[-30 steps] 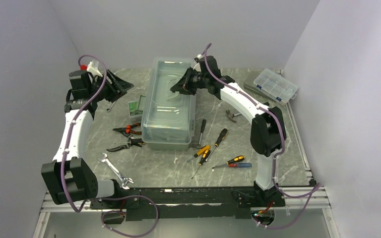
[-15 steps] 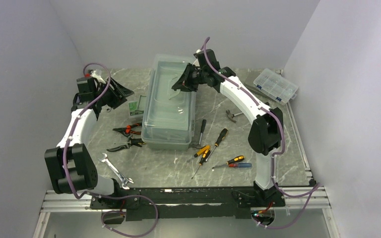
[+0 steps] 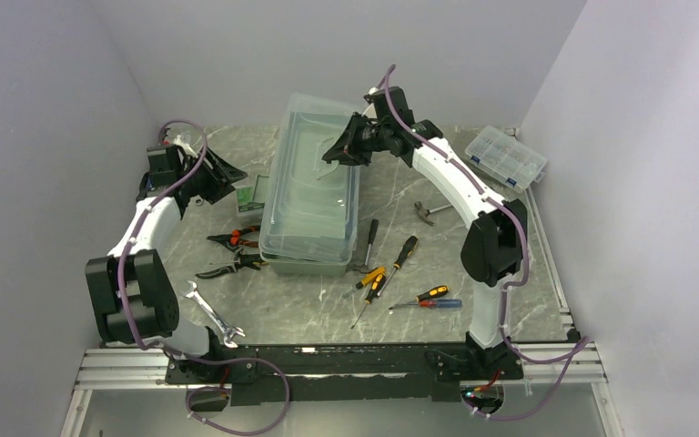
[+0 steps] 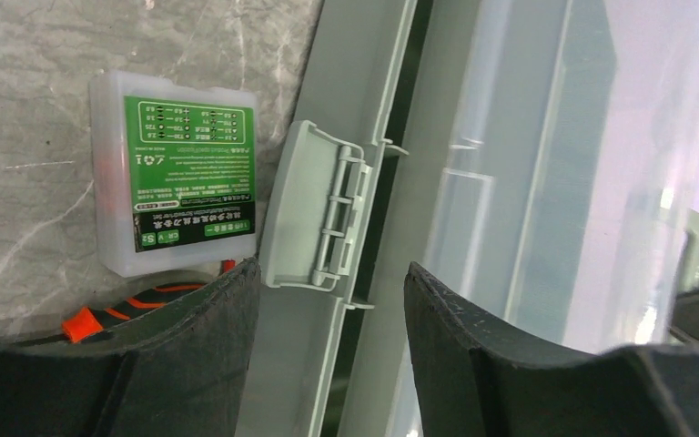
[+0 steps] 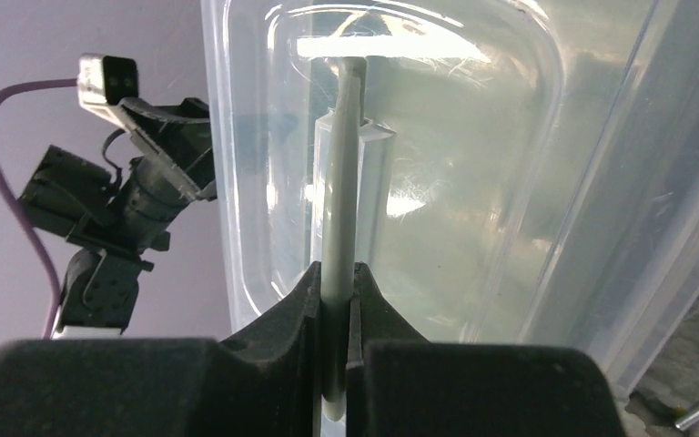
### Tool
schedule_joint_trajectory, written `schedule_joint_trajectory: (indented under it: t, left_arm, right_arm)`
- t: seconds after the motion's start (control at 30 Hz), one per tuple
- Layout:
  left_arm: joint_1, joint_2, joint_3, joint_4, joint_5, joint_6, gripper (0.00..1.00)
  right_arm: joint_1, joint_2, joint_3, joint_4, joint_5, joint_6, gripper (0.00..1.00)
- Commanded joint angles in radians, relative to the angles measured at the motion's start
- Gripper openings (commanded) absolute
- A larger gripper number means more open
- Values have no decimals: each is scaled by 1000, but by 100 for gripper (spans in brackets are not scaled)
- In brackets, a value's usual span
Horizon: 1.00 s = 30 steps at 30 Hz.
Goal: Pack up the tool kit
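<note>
1. The toolbox (image 3: 309, 228) stands lengthwise in the middle of the bench (image 3: 300, 314), with its translucent lid (image 3: 305, 182) on top.
2. The right gripper (image 5: 337, 278) reaches over the far part of the lid. It is clamped tight on the thin sage-green handle (image 5: 344, 182), which runs edge-on between its fingers.
3. The left gripper (image 4: 328, 273) hangs at the toolbox's left side with its jaws apart and nothing between them.
4. In the left wrist view, a grey-green latch (image 4: 319, 214) hangs off the box's rim, framed between the two fingers.
5. Beside that latch, a dark gap shows between the green rim and the edge of the lid.
6. A small clear case (image 4: 177, 173) with a green label lies flat on the bench, just beside the toolbox's left wall.
7. Two pairs of pliers (image 3: 234, 238) lie left of the box, nearer the arms than the case.
8. A wrench (image 3: 211, 314) lies close to the left arm's base.
9. Several screwdrivers (image 3: 405, 248) lie loose to the right front of the box.
10. A clear organizer box (image 3: 505, 157) sits at the far right corner, well apart from the toolbox.
</note>
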<state>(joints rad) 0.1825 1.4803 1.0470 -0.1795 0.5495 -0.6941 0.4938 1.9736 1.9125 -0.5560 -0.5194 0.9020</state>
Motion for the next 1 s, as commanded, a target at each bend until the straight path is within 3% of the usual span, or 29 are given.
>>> schedule_joint_trajectory:
  t: [0.0, 0.57, 0.97]
  left_arm:
    - [-5, 38, 13, 27, -10, 26, 63]
    - [-56, 238, 101, 53, 71, 13, 59]
    - [-72, 254, 100, 56, 39, 7, 30]
  right_arm:
    - [-24, -121, 11, 108, -47, -50, 0]
    - [-59, -141, -10, 119, -96, -58, 0]
    - [-149, -249, -147, 128, -120, -90, 0]
